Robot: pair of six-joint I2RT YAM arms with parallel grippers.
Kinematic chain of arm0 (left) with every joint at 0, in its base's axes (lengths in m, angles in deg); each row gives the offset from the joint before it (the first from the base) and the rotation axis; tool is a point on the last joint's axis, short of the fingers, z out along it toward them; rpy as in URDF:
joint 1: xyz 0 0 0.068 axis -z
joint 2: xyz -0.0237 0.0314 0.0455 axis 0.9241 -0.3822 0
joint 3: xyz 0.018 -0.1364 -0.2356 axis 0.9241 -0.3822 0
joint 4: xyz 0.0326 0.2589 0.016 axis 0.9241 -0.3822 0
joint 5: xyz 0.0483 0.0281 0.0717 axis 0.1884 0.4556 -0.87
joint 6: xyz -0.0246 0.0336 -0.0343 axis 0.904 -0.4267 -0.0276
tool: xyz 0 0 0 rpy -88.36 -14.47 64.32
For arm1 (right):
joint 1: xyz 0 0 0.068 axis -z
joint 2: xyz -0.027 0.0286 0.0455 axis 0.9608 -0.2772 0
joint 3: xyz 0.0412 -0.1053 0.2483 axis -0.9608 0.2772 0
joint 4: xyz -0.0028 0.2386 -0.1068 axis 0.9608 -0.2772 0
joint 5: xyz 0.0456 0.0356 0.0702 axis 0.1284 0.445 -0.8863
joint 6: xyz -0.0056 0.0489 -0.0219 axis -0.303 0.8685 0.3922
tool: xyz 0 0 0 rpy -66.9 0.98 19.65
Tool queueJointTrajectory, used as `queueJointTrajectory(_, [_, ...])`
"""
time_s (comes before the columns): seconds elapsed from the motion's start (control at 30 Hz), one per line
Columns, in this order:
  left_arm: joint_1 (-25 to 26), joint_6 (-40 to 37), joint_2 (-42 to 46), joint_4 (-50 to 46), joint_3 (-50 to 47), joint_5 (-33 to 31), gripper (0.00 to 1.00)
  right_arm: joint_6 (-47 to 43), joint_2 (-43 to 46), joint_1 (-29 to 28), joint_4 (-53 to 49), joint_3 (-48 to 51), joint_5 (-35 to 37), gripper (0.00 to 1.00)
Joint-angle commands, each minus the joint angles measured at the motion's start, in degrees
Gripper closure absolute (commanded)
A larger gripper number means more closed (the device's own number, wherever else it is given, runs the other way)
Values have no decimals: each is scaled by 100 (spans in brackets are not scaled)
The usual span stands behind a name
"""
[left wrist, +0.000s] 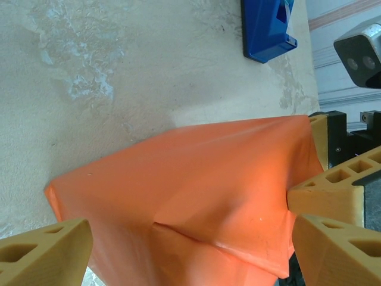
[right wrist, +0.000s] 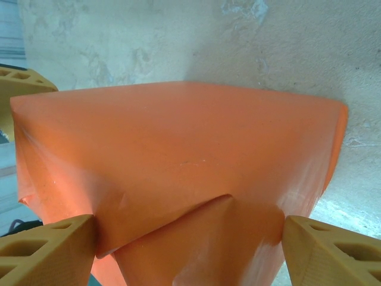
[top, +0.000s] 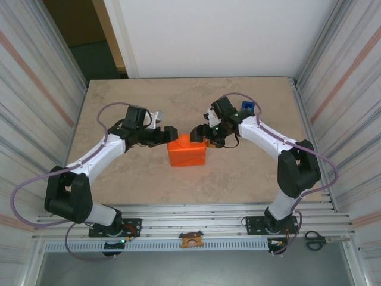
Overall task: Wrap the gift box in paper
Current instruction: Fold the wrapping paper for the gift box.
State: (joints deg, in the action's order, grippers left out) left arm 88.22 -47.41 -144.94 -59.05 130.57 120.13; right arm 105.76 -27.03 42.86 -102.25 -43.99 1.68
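The paper [top: 187,154] stands in the middle of the table as an orange wrapped block, and the gift box is hidden under it. My left gripper [top: 172,132] hangs over the block's upper left end. In the left wrist view the left gripper [left wrist: 190,244] is open, its fingers [left wrist: 47,253] straddling the folded paper [left wrist: 196,179]. My right gripper [top: 199,131] meets the upper right end. In the right wrist view the right gripper [right wrist: 189,250] has both fingers [right wrist: 333,253] pressed against the sides of the paper [right wrist: 178,155] flap.
A blue tape dispenser [top: 247,108] lies behind the right arm, also at the top of the left wrist view [left wrist: 268,30]. Scissors [top: 315,241] rest on the rail at the near right. Metal walls flank the table on both sides.
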Motion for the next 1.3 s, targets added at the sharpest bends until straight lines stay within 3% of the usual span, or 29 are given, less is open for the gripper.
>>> queueJointTrajectory(0.0, [-4, 134, -96, 59, -30, 55, 13, -185, -193, 8, -223, 154, 84, 22])
queueJointTrajectory(0.57, [137, -656, -485, -310, -158, 111, 23, -184, -167, 29, -222, -201, -29, 19])
queueJointTrajectory(0.7, [138, -717, -541, -315, -149, 137, 24, -202, -14, 97, -213, -502, 65, 10])
queueJointTrajectory(0.8, [137, -734, -532, -326, -140, 102, 24, -188, 333, 294, -118, -619, 380, 1])
queueJointTrajectory(0.97, [147, -762, -515, -302, -148, 98, 24, -36, 1209, 987, 620, -93, 962, 2])
queueJointTrajectory(1.1, [150, -745, -497, -280, -131, 128, 24, 129, 1397, 1313, 1013, 193, -191, 2])
queueJointTrajectory(1.27, [150, -660, -519, -222, -65, 164, 24, -420, 1040, 852, -172, 3, 25, 2])
